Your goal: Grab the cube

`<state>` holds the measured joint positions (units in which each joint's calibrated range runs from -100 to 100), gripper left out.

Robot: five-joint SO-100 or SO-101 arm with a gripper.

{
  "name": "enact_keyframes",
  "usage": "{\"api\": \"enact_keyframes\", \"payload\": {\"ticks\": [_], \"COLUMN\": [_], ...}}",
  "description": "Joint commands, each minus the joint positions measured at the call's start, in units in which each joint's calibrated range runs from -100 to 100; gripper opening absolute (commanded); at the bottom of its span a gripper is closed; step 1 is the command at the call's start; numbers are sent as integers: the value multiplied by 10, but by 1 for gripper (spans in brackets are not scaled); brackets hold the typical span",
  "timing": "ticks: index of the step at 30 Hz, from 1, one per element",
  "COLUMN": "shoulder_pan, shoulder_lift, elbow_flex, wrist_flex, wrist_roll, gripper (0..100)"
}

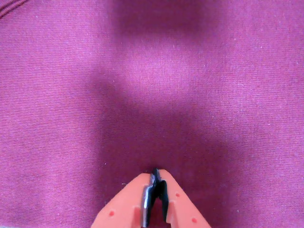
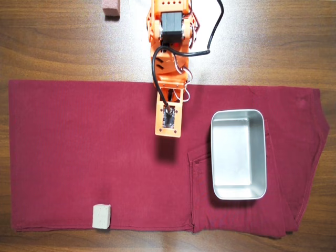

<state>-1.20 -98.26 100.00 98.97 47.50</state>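
The cube is small, pale beige-grey and rough, and sits on the red cloth near its front left edge in the overhead view. It is out of the wrist view. My orange gripper is shut and empty, with its jaws pressed together over bare cloth. In the overhead view the gripper hangs over the middle of the cloth, far up and to the right of the cube.
A metal tray stands empty on the cloth at the right. A reddish-brown block lies on the wooden table at the top edge. The arm's base stands at the top centre. The dark red cloth covers most of the table.
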Motion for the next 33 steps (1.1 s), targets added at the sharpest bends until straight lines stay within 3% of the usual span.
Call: {"api": "enact_keyframes", "payload": {"ticks": [1, 27, 33], "shoulder_pan": [0, 0, -37], "shoulder_lift": [-1, -1, 0], "elbow_flex": [0, 0, 0], "wrist_flex": [10, 10, 10], "wrist_roll": [-1, -1, -1], "gripper": [1, 1, 0]}}
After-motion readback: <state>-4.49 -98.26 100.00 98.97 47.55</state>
